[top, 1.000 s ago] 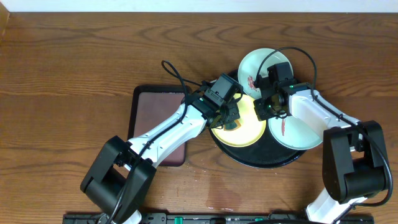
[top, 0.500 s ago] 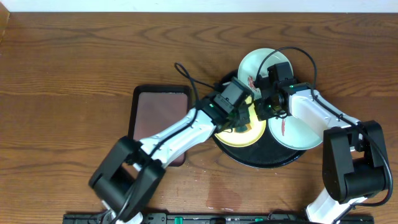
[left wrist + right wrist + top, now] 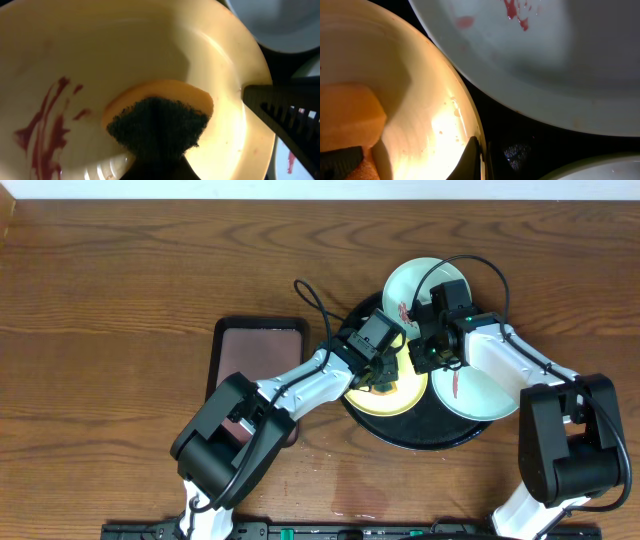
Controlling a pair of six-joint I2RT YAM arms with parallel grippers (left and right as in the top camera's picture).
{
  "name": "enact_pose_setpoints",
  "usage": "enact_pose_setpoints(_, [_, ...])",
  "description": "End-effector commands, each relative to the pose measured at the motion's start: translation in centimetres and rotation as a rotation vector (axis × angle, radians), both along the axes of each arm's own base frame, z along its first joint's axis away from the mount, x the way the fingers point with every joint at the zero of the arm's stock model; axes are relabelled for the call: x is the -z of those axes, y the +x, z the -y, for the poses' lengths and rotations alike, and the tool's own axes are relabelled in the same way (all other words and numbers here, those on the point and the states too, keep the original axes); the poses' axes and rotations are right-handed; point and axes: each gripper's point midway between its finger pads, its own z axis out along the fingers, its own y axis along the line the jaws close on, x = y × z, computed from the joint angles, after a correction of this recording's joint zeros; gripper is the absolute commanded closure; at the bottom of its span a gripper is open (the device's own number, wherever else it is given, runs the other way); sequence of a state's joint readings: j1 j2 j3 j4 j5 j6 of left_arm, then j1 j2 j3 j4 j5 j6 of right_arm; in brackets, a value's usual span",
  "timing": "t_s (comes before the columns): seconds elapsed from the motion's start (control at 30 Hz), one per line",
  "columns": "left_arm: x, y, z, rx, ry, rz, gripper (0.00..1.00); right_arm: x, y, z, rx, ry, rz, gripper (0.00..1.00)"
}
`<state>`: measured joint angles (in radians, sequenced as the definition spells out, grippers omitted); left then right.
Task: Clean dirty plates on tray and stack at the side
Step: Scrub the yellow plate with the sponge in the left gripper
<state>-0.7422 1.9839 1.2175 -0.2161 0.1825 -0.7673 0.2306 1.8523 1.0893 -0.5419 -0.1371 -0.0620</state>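
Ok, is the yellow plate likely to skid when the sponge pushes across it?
Probably, if free: the yellow plate looks glossy and shallow, resting on a glossy black tray. The right gripper pinching its rim likely steadies it. The sponge looks soft, so should give.

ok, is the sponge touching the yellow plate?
Touching. In the left wrist view the sponge sits flat on the yellow plate, its orange edge meeting the surface with no gap.

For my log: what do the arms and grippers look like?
Left arm and right arm both have white link shells with black joint housings. A black cable loops above each wrist, and small green lights glow near there. The left gripper and right gripper are black.
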Motion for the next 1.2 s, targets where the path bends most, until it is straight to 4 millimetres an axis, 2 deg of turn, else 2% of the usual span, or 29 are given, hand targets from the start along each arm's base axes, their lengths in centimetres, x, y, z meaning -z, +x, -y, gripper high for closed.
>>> enact_pose_setpoints(0.0, [0.9,-0.3,0.1,0.115,0.031,0.033,0.92,0.2,0.1,0.0,0.002,-0.015,-0.001,0.99])
enact_pose_setpoints(0.1, [1.0,0.0,-0.1,0.118,0.046,0.047,0.92,0.2,0.1,0.0,0.002,-0.015,-0.002,0.99])
enact_pose_setpoints(0.2, [1.3,0.7,-1.2,0.081,0.111,0.080,0.92,0.2,-0.1,-0.1,-0.001,-0.009,-0.010,0.99])
enact_pose_setpoints(0.43, [1.6,3.2,-8.6,-0.080,0.461,0.199,0.92,0.3,-0.4,-0.2,-0.005,-0.006,-0.020,0.99])
enact_pose_setpoints(0.53, [1.1,4.0,-10.1,-0.061,0.548,0.248,0.92,0.3,-0.4,-0.1,-0.005,-0.006,-0.021,0.99])
enact_pose_setpoints(0.67, [-0.5,4.5,-9.7,-0.012,0.553,0.289,0.92,0.3,-0.4,-0.1,-0.005,-0.006,-0.022,0.99])
enact_pose_setpoints(0.87, [-5.9,4.7,-8.1,-0.048,0.429,0.365,0.92,0.3,-0.4,-0.1,-0.005,-0.006,-0.022,0.99])
enact_pose_setpoints(0.93, [-6.8,4.3,-7.1,-0.067,0.346,0.349,0.92,0.3,-0.4,-0.1,-0.005,-0.006,-0.022,0.99])
enact_pose_setpoints(1.03, [-6.6,3.5,-4.8,-0.066,0.200,0.277,0.92,0.3,-0.4,-0.1,-0.005,-0.006,-0.022,0.99])
enact_pose_setpoints(1.1, [-5.6,2.7,-3.3,-0.062,0.124,0.209,0.92,0.3,-0.4,-0.2,-0.005,-0.006,-0.022,0.99])
enact_pose_setpoints(1.17, [-4.4,2.1,-2.6,-0.077,0.094,0.154,0.92,0.3,-0.4,-0.1,-0.005,-0.006,-0.023,0.99])
